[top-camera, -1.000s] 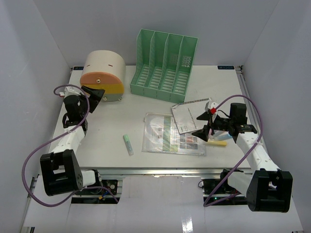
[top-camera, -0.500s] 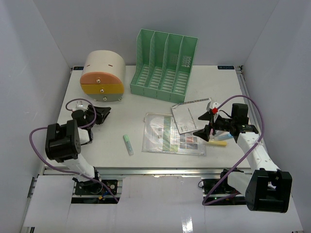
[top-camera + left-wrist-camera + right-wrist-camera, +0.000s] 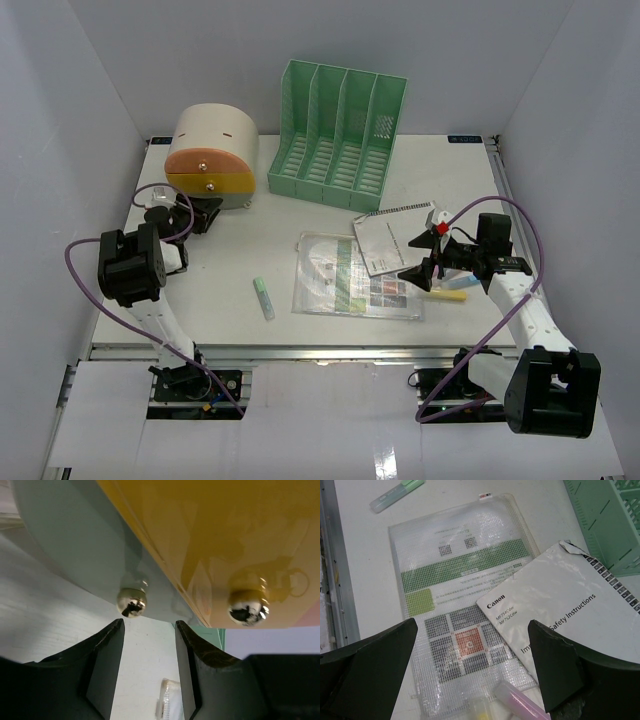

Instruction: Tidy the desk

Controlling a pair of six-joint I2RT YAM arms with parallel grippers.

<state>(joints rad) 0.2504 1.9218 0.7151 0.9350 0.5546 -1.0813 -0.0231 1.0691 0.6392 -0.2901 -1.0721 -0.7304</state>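
Judging from the present layout, the task is at an early stage. The desk spans the whole workspace ahead of both arms, and nothing on it appears filed. No item is visible in the slots of the green file rack at the far edge, and the drawer box beside it has its drawers closed. Loose items lie across the middle and right: a green highlighter, a clear mesh pouch, a Canon booklet overlapping the pouch's far right corner, and some markers. The left gripper sits at the foot of the drawer box, jaws partly apart and grasping nothing, with the lowest drawer's knob just beyond the fingertips; opening that drawer is the likely step in hand. The right gripper hovers over pouch and booklet, spread wide and empty. Remaining work probably covers every loose item: papers to the rack, pens to a drawer.
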